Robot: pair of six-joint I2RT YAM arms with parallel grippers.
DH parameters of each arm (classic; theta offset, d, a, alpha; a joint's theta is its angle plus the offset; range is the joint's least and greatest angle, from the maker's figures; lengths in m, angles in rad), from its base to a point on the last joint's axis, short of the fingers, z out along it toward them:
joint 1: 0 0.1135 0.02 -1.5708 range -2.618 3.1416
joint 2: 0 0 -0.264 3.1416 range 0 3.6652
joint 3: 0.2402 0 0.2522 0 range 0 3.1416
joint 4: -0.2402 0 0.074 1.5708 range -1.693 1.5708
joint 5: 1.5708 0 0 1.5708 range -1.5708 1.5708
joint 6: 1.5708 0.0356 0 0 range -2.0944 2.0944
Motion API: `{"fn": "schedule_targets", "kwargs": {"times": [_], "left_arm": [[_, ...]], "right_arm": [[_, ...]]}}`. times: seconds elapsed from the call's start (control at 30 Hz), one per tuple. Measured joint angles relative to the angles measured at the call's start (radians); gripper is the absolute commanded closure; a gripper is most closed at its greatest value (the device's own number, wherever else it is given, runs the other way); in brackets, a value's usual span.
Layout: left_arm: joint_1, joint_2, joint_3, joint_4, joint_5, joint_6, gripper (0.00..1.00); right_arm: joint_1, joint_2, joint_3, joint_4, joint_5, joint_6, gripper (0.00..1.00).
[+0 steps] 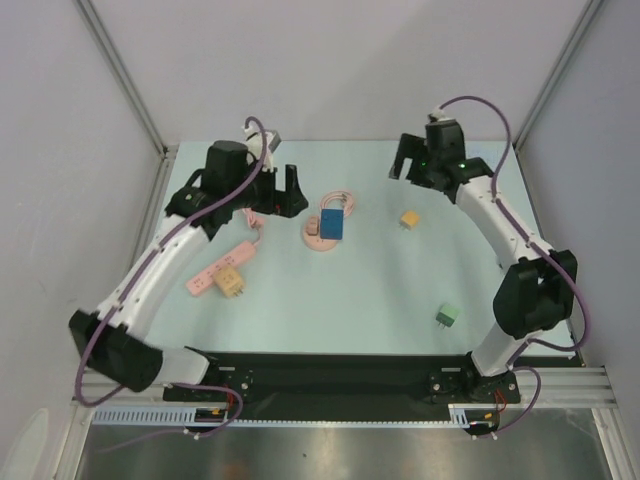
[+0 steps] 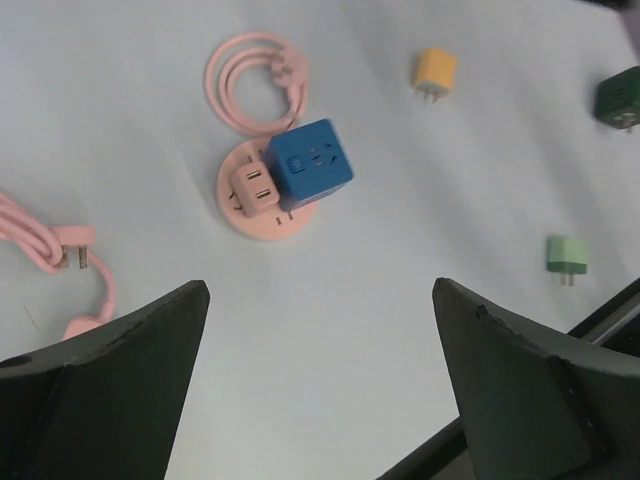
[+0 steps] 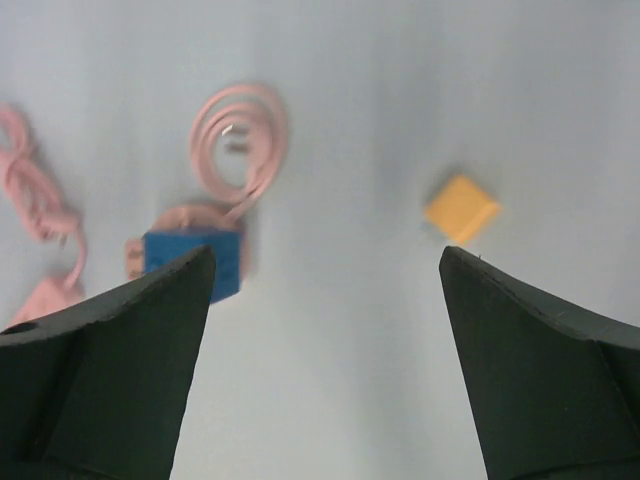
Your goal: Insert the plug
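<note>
A round pink socket base lies mid-table with a blue cube adapter and a small pink plug on it. The left wrist view shows the base, the blue cube and the pink plug. A yellow plug lies to the right, and a light green plug lies nearer the front. My left gripper is open and empty, above the table left of the base. My right gripper is open and empty, behind the yellow plug.
A pink power strip with a yellow plug in it lies at the left. A coiled pink cable lies behind the base. A dark green block shows at the left wrist view's right edge.
</note>
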Motion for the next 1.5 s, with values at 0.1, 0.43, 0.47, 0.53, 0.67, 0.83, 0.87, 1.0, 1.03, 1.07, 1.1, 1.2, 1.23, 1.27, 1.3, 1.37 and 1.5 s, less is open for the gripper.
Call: {"fn": "schedule_targets", "kwargs": {"times": [0.1,0.43,0.47,0.53,0.67,0.83,0.87,1.0,1.03,1.07,1.1,1.2,1.23,1.27,1.3,1.37,1.5], "left_arm": [[-0.02,-0.15,-0.098,0.056,0.006,0.003,0.0],[-0.024,-0.227,-0.361,0.117,0.056,0.014,0.0],[-0.024,-0.227,-0.368,0.117,0.056,0.019,0.0],[-0.024,-0.227,-0.373,0.119,0.059,0.023,0.0],[-0.024,-0.227,-0.373,0.14,0.066,0.029,0.0],[-0.023,-0.227,-0.372,0.153,0.084,0.037,0.0],[-0.022,-0.227,-0.372,0.156,0.089,0.038,0.0],[-0.011,-0.224,-0.373,0.16,0.111,0.039,0.0],[-0.005,-0.223,-0.373,0.162,0.115,0.039,0.0],[0.001,-0.221,-0.373,0.163,0.117,0.039,0.0],[0.006,-0.22,-0.373,0.164,0.119,0.039,0.0],[0.014,-0.219,-0.373,0.164,0.128,0.038,0.0],[0.015,-0.219,-0.374,0.164,0.132,0.038,0.0],[0.015,-0.219,-0.374,0.165,0.135,0.038,0.0],[0.016,-0.219,-0.375,0.166,0.136,0.038,0.0],[0.016,-0.219,-0.377,0.167,0.138,0.038,0.0],[0.016,-0.222,-0.383,0.171,0.14,0.038,0.0]], "right_arm": [[-0.105,0.0,0.019,-0.012,0.101,0.046,0.03],[-0.412,0.336,0.108,0.183,-0.013,0.272,0.4],[-0.427,0.381,0.13,0.208,-0.032,0.285,0.39],[-0.458,0.492,0.187,0.262,-0.074,0.303,0.38],[-0.49,0.629,0.234,0.362,-0.14,0.327,0.38],[-0.5,0.705,0.264,0.513,-0.217,0.317,0.43],[-0.5,0.718,0.281,0.526,-0.224,0.31,0.44],[-0.5,0.774,0.361,0.555,-0.244,0.279,0.78],[-0.499,0.78,0.369,0.561,-0.248,0.267,0.84],[-0.499,0.782,0.372,0.563,-0.252,0.259,0.9],[-0.499,0.783,0.372,0.567,-0.257,0.254,0.99],[-0.499,0.783,0.371,0.576,-0.284,0.245,1.0],[-0.498,0.78,0.363,0.584,-0.297,0.241,1.0],[-0.497,0.775,0.352,0.589,-0.305,0.24,1.0],[-0.497,0.757,0.325,0.6,-0.316,0.237,1.0],[-0.493,0.697,0.232,0.615,-0.325,0.226,1.0],[-0.459,0.505,0.007,0.621,-0.323,0.197,1.0]]}}
